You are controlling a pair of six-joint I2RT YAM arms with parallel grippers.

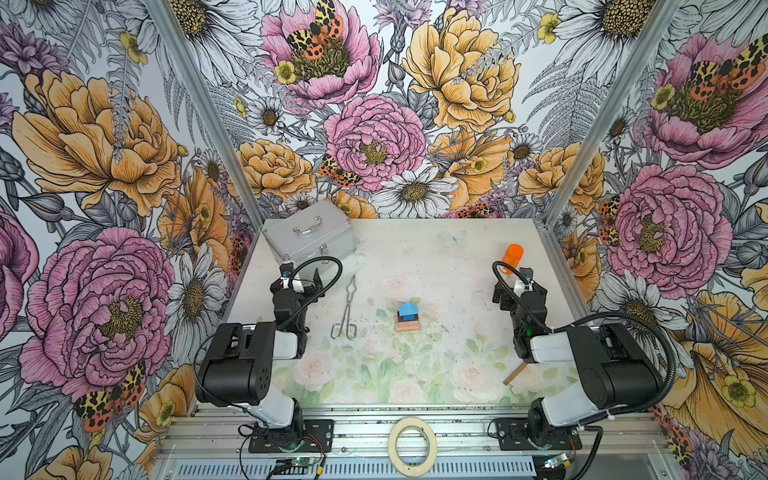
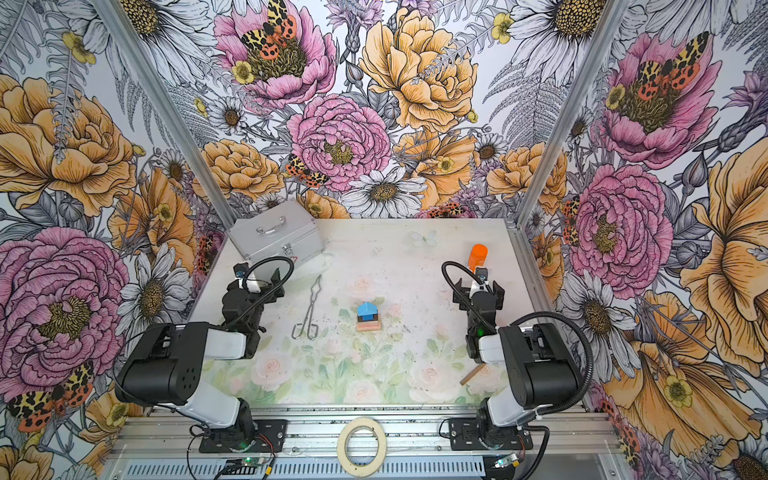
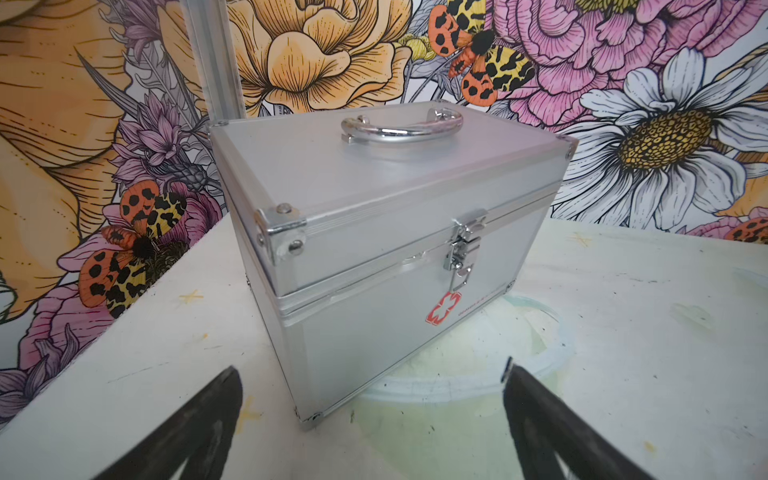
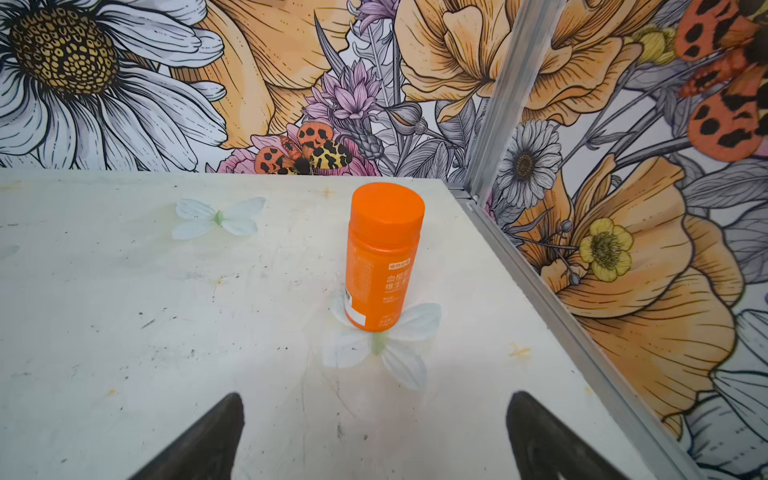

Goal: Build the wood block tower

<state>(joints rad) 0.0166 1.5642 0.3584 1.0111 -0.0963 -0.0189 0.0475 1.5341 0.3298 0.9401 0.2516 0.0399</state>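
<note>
Pink, tan, brown and blue wood block tower (image 1: 407,316) is standing unattended; both grippers are gaping empty.
The tower is sitting just right of the silver metal tongs (image 1: 345,309); the left gripper (image 3: 372,370) is hovering left of the tongs, the right gripper (image 4: 377,395) well right of them.

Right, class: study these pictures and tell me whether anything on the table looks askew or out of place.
The blue block topping the wood block tower sits squarely on the layers below. The silver case stands skewed to the table edges. Nothing looks spilled or broken.
</note>
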